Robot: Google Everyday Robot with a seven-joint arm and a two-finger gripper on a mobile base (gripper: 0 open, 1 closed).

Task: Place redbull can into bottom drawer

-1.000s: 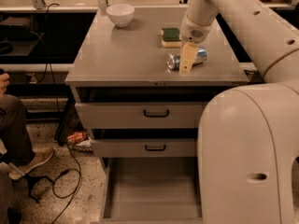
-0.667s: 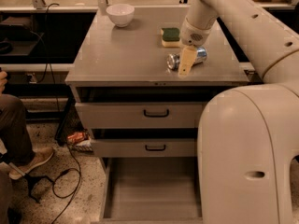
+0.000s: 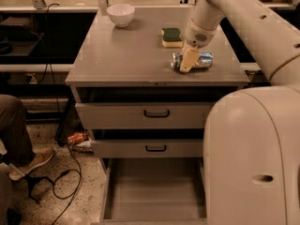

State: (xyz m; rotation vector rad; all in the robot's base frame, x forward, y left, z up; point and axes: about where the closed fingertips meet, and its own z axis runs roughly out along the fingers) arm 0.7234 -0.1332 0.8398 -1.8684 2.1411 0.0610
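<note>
The redbull can point(image 3: 202, 60) lies on its side on the grey cabinet top point(image 3: 126, 50), near the front right edge, blue and silver with a shiny end facing left. My gripper point(image 3: 187, 63) is down over the left part of the can, straddling it, with the arm reaching in from the upper right. The can rests on the cabinet top. The bottom drawer point(image 3: 154, 191) is pulled out below the two upper drawers, a wide shallow grey tray with nothing in it.
A green-yellow sponge point(image 3: 171, 36) sits just behind the can. A white bowl point(image 3: 121, 14) stands at the back left. The two upper drawers point(image 3: 140, 114) stand slightly ajar. A person's leg and shoe point(image 3: 23, 144) and cables point(image 3: 63, 182) are left. My base point(image 3: 253, 158) fills the right.
Almost nothing has moved. My gripper has stayed over the can, perhaps a touch lower. The can has turned and shifted slightly right.
</note>
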